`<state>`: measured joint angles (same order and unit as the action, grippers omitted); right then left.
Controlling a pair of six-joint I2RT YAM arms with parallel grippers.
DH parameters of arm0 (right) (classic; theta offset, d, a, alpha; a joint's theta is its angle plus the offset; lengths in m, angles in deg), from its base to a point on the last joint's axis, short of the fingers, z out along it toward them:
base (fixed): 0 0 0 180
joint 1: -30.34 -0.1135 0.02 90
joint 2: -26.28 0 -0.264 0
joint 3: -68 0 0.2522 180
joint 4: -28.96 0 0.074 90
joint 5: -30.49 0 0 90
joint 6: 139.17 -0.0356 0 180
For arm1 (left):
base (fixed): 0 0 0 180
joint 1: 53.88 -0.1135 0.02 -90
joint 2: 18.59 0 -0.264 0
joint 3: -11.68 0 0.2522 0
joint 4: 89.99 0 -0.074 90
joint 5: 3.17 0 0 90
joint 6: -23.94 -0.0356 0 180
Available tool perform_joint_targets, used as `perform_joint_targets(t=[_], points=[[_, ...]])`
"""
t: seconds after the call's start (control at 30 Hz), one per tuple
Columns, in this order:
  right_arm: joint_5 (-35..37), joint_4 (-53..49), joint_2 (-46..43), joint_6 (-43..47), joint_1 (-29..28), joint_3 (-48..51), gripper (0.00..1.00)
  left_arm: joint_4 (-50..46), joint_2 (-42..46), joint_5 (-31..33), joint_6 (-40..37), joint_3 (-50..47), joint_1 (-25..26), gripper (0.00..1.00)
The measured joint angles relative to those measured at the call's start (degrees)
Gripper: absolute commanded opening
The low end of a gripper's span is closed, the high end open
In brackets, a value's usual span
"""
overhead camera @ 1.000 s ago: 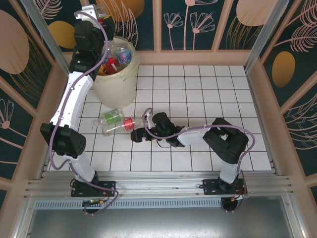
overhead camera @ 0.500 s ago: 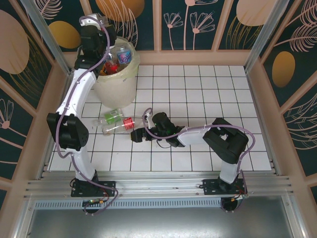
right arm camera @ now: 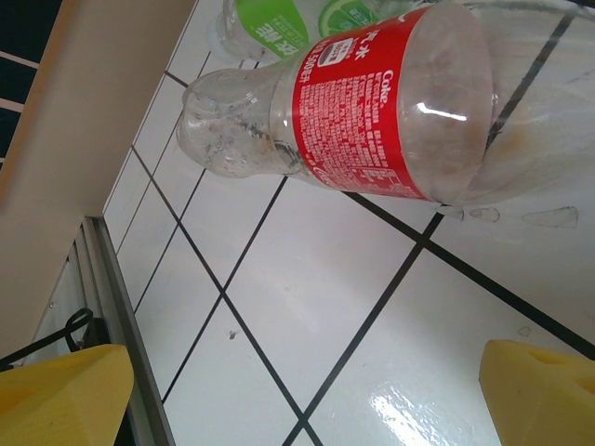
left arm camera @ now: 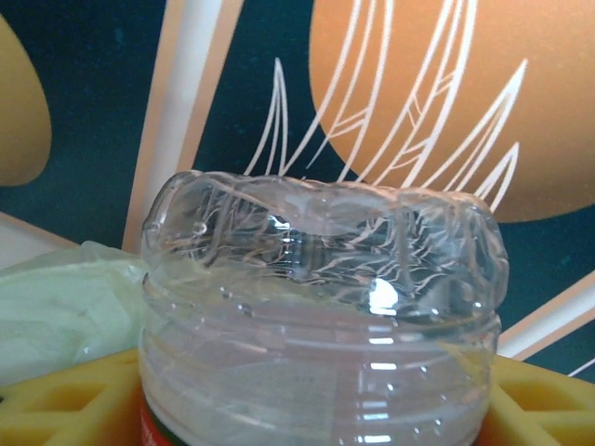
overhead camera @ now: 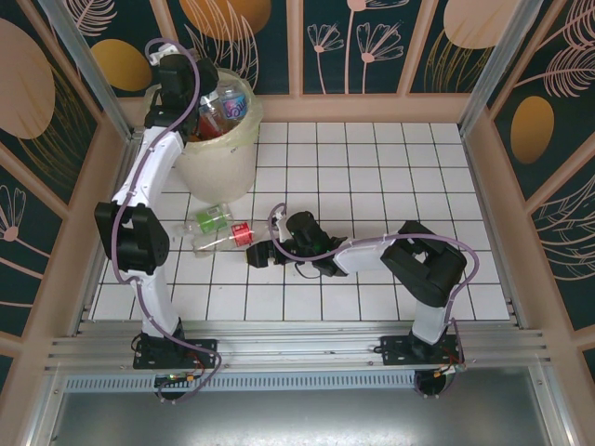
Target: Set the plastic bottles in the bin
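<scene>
My left gripper [overhead camera: 197,90] hangs over the cream-white bin [overhead camera: 220,156] at the back left, letting go of a clear bottle [left arm camera: 321,307] with a red label edge. Its yellow fingers [left arm camera: 65,404] are on both sides of it. Several bottles [overhead camera: 231,104] lie inside the bin. On the tiles lie a red-label bottle [overhead camera: 225,237] [right arm camera: 372,111] and a green-label bottle [overhead camera: 212,219] [right arm camera: 279,23]. My right gripper [overhead camera: 260,253] [right arm camera: 297,390] is open just short of the red-label bottle's neck end, nothing between its fingertips [right arm camera: 56,395].
The bin's pale bag [left arm camera: 56,297] shows below the clear bottle. Patterned walls [overhead camera: 353,46] close in the tiled floor [overhead camera: 390,177]. A metal rail [right arm camera: 112,307] runs along the floor edge near my right gripper.
The left arm has swung in and lowered the clear bottle from above the back wall toward the bin's mouth. The right arm and the floor bottles have not moved.
</scene>
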<state>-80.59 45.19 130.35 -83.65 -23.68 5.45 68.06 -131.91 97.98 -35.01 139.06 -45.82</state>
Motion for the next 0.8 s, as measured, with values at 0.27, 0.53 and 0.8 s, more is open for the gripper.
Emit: perform_joint_targets(t=[0.27, 0.53, 0.8], points=[[0.0, 0.2, -0.3, 0.0, 0.0, 0.4, 0.97, -2.1, 0.0, 0.7, 1.5, -0.1, -0.6, 0.97], [0.0, 0.0, -5.0, 2.9, 0.0, 3.4, 0.97, -2.8, 5.0, -0.4, -4.2, -2.1, -0.6, 0.98], [0.0, -2.5, -12.9, 8.0, 0.1, 6.2, 0.97, 2.0, 21.1, -9.0, -13.7, -14.1, -0.6, 0.99]])
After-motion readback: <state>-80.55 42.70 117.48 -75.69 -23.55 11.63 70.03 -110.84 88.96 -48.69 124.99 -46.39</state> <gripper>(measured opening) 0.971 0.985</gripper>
